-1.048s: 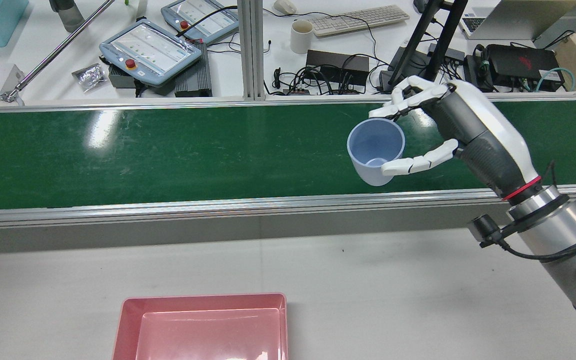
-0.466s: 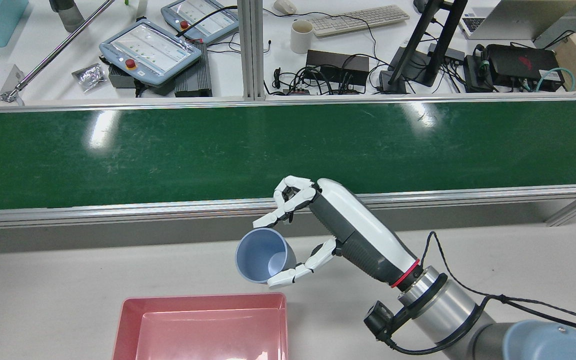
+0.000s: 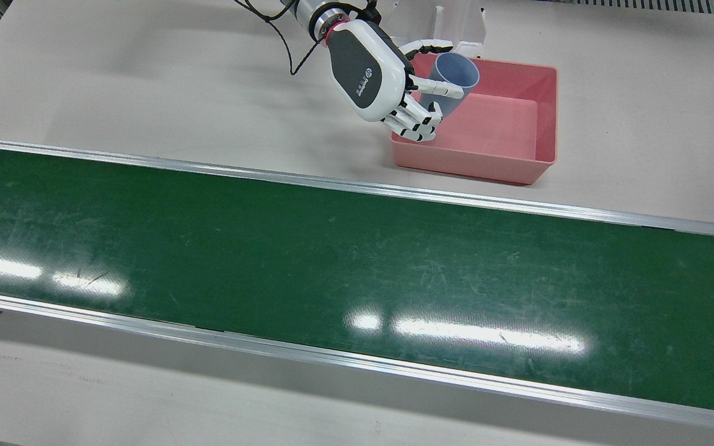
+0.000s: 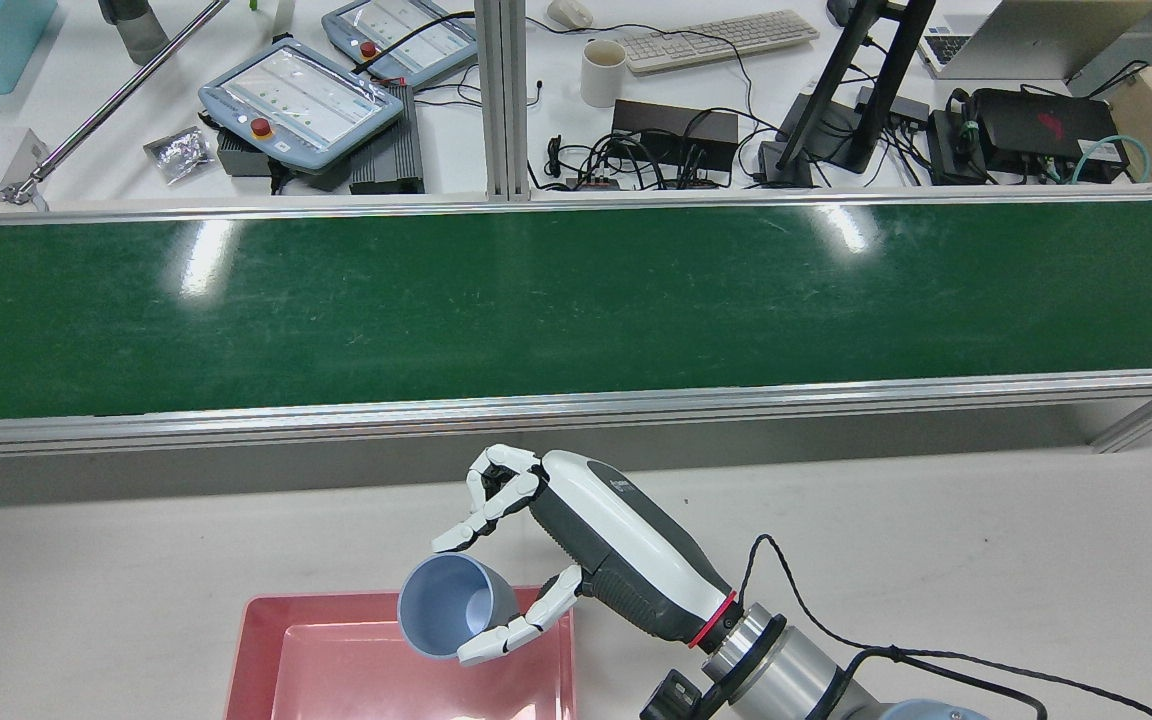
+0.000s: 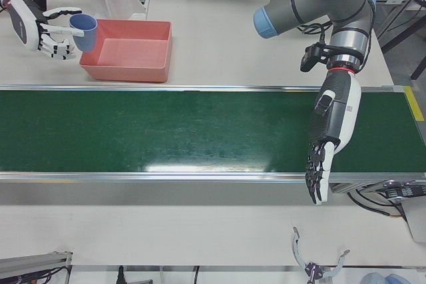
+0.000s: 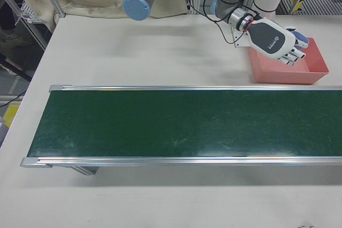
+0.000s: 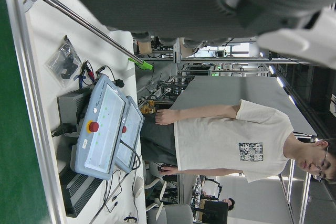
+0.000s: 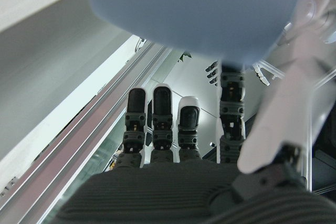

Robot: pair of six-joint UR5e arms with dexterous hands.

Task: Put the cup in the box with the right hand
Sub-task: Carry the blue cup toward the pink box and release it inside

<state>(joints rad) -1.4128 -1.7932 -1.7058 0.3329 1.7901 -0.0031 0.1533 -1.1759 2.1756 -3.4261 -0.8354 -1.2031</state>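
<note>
The pale blue cup (image 4: 451,607) was held tilted in the air above the near corner of the pink box (image 3: 518,133), its open mouth turned away from the wrist. It was pinched between the fingers (image 4: 521,627) of the right hand (image 3: 372,74), which were clamped on its wall. The left hand (image 5: 323,157) was seen well apart, hanging over the far edge of the green conveyor belt (image 3: 332,266) with fingers straight, close together and nothing held.
</note>
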